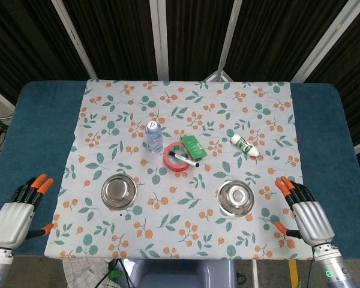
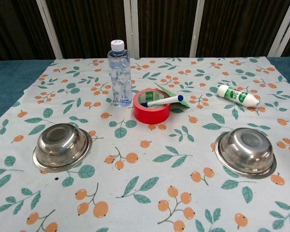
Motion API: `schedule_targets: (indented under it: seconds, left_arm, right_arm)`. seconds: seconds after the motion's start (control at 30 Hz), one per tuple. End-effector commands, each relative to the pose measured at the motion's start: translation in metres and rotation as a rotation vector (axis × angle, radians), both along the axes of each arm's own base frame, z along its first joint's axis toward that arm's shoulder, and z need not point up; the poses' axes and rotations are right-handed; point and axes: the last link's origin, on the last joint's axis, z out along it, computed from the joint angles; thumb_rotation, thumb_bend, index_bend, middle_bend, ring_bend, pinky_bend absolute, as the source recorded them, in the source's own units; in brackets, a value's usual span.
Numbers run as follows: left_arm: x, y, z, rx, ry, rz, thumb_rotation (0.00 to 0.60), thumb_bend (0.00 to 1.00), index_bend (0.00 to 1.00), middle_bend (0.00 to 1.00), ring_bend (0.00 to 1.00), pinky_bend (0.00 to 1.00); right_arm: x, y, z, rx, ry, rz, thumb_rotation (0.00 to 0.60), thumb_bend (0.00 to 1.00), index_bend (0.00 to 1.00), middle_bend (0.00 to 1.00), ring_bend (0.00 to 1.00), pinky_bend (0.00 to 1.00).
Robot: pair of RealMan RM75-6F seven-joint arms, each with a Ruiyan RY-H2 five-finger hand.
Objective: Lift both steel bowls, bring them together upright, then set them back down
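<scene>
Both steel bowls sitting upside down on cloth — left bowl (image 1: 119,191) & right bowl (image 1: 236,197) well apart. Left hand (image 1: 18,212), right hand (image 1: 306,212) hovering w/ fingers spread, holding nothing — outside bowls.

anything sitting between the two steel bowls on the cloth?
No. Between the left steel bowl and the right steel bowl is bare printed cloth, clear in head and chest views. The red tape roll sits farther back.

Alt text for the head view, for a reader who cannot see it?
Two steel bowls, left bowl and right bowl, sit upside down on a floral cloth; the left hand and right hand hover open outside them, touching nothing.
</scene>
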Motion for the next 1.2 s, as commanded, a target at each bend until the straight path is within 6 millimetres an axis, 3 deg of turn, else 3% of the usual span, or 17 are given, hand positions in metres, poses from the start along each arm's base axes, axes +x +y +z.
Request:
schedule_targets:
  seconds: [0.03, 0.43, 0.6, 0.97, 1.2]
  left_arm:
    - [0.017, 0.019, -0.005, -0.073, 0.016, -0.011, 0.6, 0.0, 0.05, 0.0, 0.0, 0.11]
    - [0.057, 0.049, -0.032, -0.152, 0.039, -0.063, 0.6, 0.0, 0.05, 0.0, 0.0, 0.11]
    - [0.066, 0.062, -0.049, -0.183, 0.071, -0.053, 0.6, 0.0, 0.05, 0.0, 0.0, 0.11]
    - [0.082, 0.084, -0.086, -0.247, 0.073, -0.032, 0.6, 0.0, 0.05, 0.0, 0.0, 0.11]
    - [0.094, 0.083, -0.089, -0.227, 0.064, -0.064, 0.6, 0.0, 0.05, 0.0, 0.0, 0.11]
  right_arm:
    - [0.019, -0.018, -0.003, 0.08, 0.052, -0.001, 0.6, 0.24, 0.09, 0.02, 0.07, 0.09]
    - [0.056, -0.037, -0.045, 0.253, 0.058, -0.02, 0.6, 0.23, 0.09, 0.01, 0.07, 0.09]
    - [0.061, -0.045, -0.061, 0.278, 0.072, -0.047, 0.6, 0.23, 0.09, 0.01, 0.07, 0.09]
    - [0.077, -0.061, -0.076, 0.261, 0.035, -0.063, 0.6, 0.23, 0.09, 0.01, 0.07, 0.09]
    - [0.072, -0.074, -0.09, 0.257, 0.033, -0.107, 0.6, 0.23, 0.09, 0.01, 0.07, 0.09]
